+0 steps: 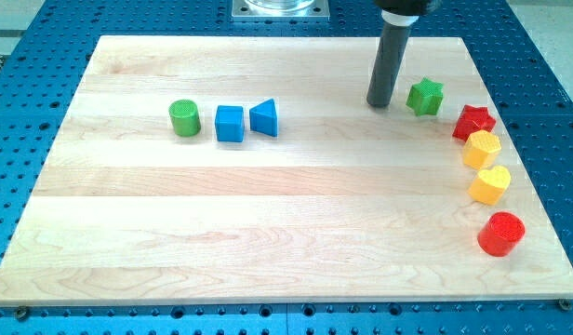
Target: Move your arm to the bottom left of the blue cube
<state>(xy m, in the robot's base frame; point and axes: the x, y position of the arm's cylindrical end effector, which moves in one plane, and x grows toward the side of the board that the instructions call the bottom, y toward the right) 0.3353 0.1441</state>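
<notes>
The blue cube (230, 123) sits on the wooden board (268, 214) at the upper left, between a green cylinder (185, 118) on its left and a blue triangular block (264, 118) on its right. My tip (379, 103) touches the board at the upper right, far to the right of the blue cube and just left of a green star block (425, 97).
Along the board's right side lie a red star block (473, 121), a yellow hexagonal block (482, 148), a yellow heart block (489, 184) and a red cylinder (501, 233). A blue perforated table surrounds the board.
</notes>
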